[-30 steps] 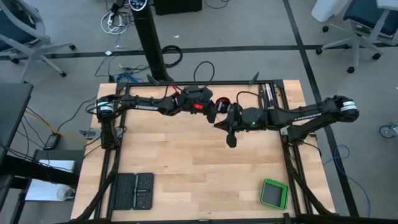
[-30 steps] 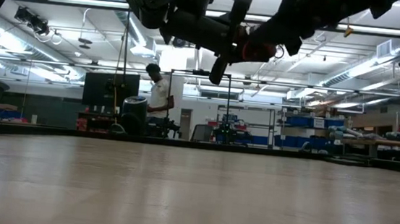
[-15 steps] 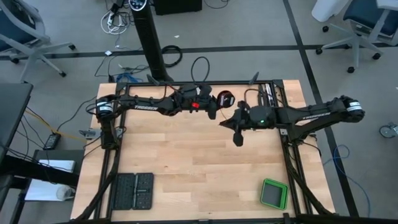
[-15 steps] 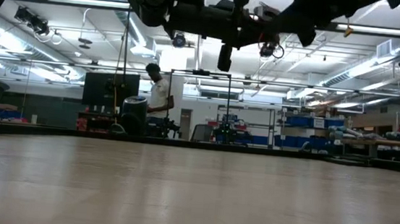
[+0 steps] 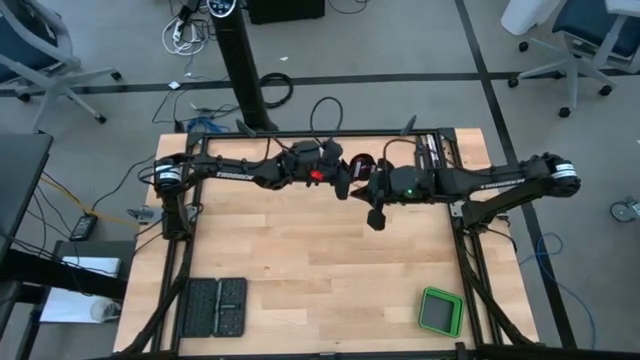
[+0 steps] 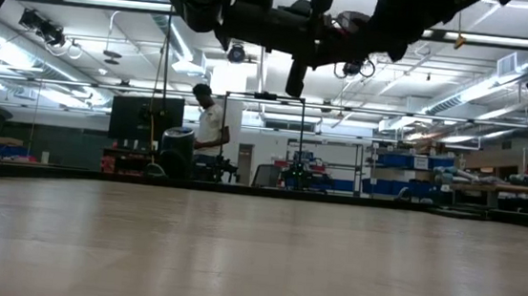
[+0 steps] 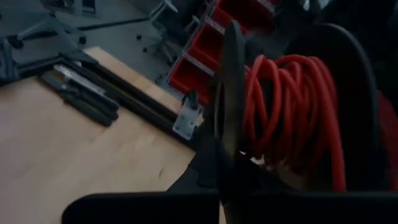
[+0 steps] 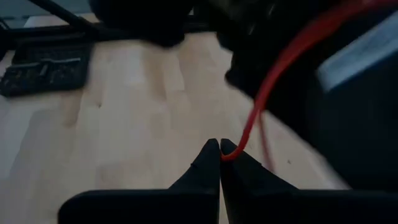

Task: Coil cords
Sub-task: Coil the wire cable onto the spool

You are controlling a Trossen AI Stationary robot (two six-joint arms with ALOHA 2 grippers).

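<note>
Both arms meet above the far middle of the worktop [image 5: 300, 260], raised well clear of the wood. The left pincer [image 5: 343, 180] holds a dark spool [image 7: 348, 106] wound thick with red-orange cord [image 7: 292, 118]; in the left wrist view the coils sit between the spool's flanges, right in front of the camera. Whether its fingers are clenched on the spool I cannot tell. The right pincer [image 8: 220, 154] is just right of the spool, its tips pressed together and pinching the cord [image 8: 273, 81], which runs up from the tips to dark blurred gear beyond. From above, the spool [image 5: 360, 165] shows between the two wrists. A green box [image 5: 441, 311] lies at the near right corner, a black tray [image 5: 213, 306] at the near left.
</note>
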